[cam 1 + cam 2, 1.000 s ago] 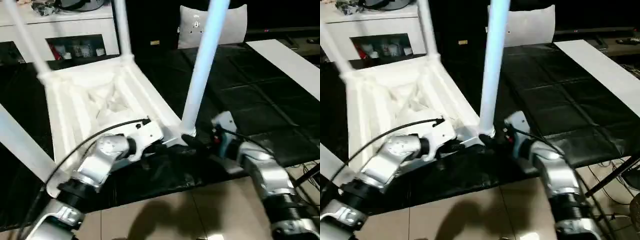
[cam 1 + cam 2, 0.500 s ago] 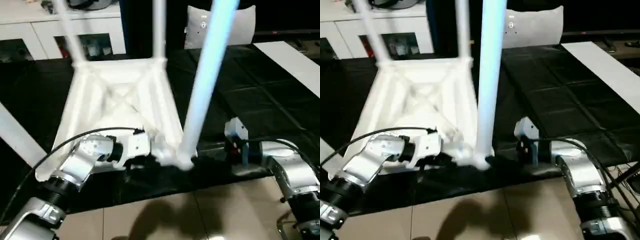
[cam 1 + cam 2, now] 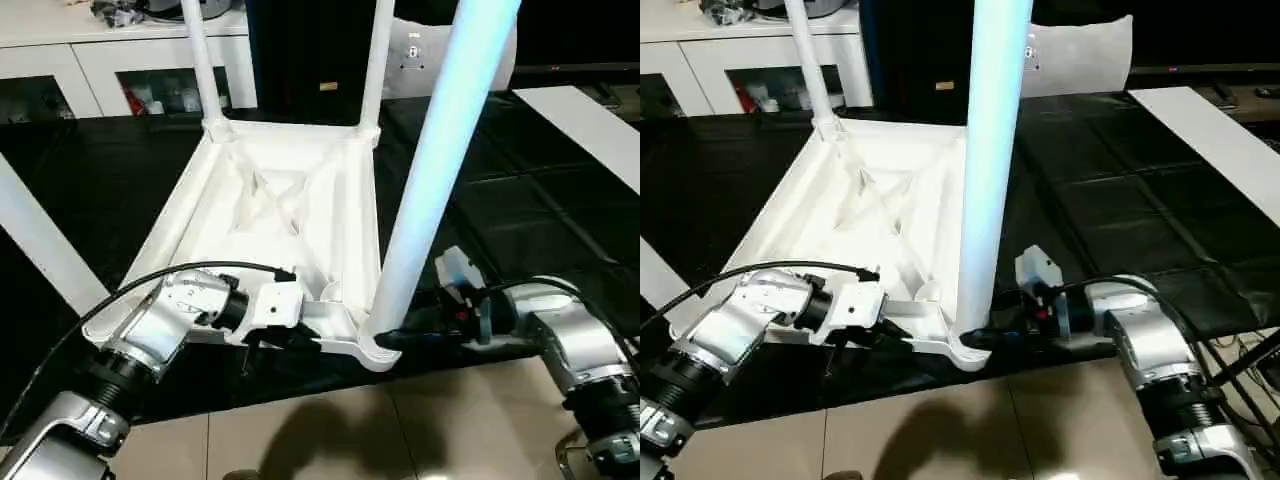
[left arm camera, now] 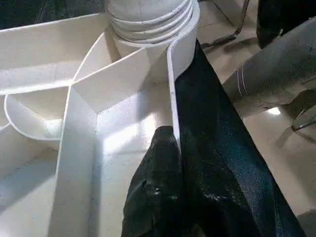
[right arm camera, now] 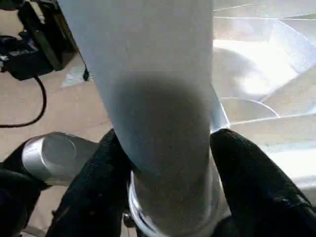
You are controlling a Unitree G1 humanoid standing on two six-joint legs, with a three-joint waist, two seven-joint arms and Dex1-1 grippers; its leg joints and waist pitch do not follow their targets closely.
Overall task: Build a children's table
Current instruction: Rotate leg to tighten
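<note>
The children's table (image 3: 285, 215) was seen lying upside down on the black-covered work surface (image 3: 520, 190), its ribbed underside facing up and its legs rising from the corner sockets. The near edge of the top was pinched by the clenched left gripper (image 4: 168, 148), one finger inside the rim wall and one outside. The nearest leg (image 3: 425, 190), seated in the near corner socket (image 3: 375, 350), was flanked at its base by the fingers (image 5: 247, 173) of the right gripper (image 5: 170, 182), pressed against both sides.
</note>
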